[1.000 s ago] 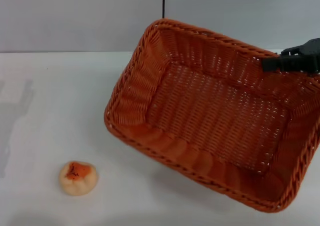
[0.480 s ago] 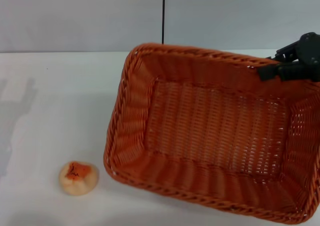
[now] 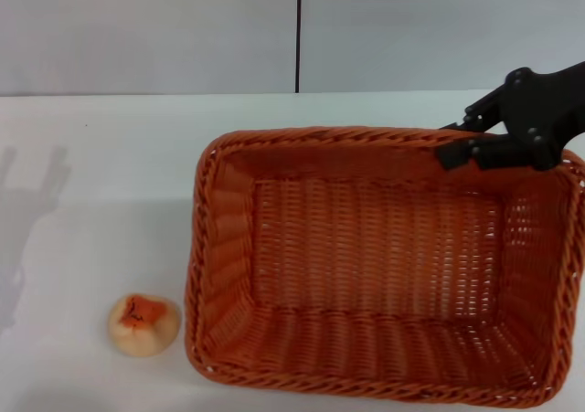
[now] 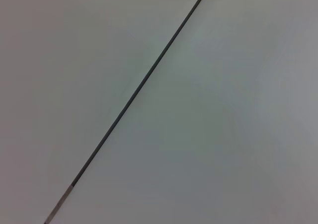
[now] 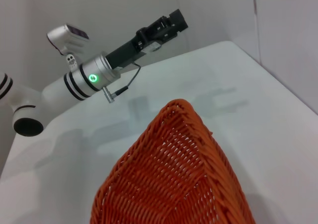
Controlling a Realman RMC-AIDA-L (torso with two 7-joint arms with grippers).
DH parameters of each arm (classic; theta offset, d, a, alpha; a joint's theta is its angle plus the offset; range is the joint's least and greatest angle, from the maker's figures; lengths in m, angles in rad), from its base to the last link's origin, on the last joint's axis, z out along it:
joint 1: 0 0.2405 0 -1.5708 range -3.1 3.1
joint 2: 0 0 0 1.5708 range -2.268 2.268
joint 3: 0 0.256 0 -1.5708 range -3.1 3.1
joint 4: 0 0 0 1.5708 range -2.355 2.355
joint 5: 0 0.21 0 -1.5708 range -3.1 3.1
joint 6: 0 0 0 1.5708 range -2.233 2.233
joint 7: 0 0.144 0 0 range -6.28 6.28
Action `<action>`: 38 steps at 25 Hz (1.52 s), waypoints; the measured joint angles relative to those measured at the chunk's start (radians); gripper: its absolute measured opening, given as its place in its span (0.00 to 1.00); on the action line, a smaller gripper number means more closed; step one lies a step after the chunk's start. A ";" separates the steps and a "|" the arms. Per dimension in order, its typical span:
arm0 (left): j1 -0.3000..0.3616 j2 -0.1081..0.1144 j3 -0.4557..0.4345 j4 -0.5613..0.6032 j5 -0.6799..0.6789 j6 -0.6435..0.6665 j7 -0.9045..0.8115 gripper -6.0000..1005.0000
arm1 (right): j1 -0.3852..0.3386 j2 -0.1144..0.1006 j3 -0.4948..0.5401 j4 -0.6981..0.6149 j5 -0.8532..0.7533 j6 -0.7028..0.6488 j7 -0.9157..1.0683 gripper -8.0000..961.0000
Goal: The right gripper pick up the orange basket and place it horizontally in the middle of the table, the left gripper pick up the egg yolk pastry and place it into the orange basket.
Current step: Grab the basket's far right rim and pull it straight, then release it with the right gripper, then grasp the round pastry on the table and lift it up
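Rotated since the earlier head views: the orange basket (image 3: pixel 379 266) has swung from a skewed angle until its long sides run roughly across the table (image 3: pixel 101 184), and it now sits lower in the head view. The pastry has stayed where it was.

Nearest, front left: egg yolk pastry (image 3: pixel 143 323), resting on the table, red patch up, just off the basket's near-left corner, not touching. Untouched so far.

Middle: basket, open side up, nothing inside. Whether its base is fully down on the table or a little raised, cannot tell.

Farther, right: right gripper (image 3: pixel 462 149) at the basket's far rim near the far-right corner, fingers closed onto the braided edge, one dark finger inside the wall.

Farthest: left gripper (image 5: pixel 171 23), seen from the right wrist view, held up above the table's left side, well apart from pastry and basket. Its fingers are open. Left wrist view shows only blank wall with a dark seam.

Progress, as a judgement: basket turn about complete; release remains, then the whole pastry step.
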 joint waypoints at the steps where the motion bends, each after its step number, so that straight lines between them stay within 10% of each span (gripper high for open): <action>1: 0.001 0.000 0.000 -0.001 0.000 0.000 0.000 0.80 | 0.004 0.004 0.000 0.005 -0.001 0.003 -0.005 0.26; 25: -0.007 0.000 0.012 0.007 0.000 -0.007 -0.029 0.79 | 0.041 0.049 -0.017 0.058 -0.021 0.141 -0.065 0.31; 31: -0.017 0.000 0.012 0.009 0.000 -0.022 -0.028 0.79 | 0.057 0.055 -0.012 0.060 0.013 0.190 -0.117 0.53; 38: -0.018 0.000 0.014 0.016 0.000 -0.028 -0.025 0.79 | -0.010 0.070 0.063 0.061 0.249 0.249 -0.291 0.53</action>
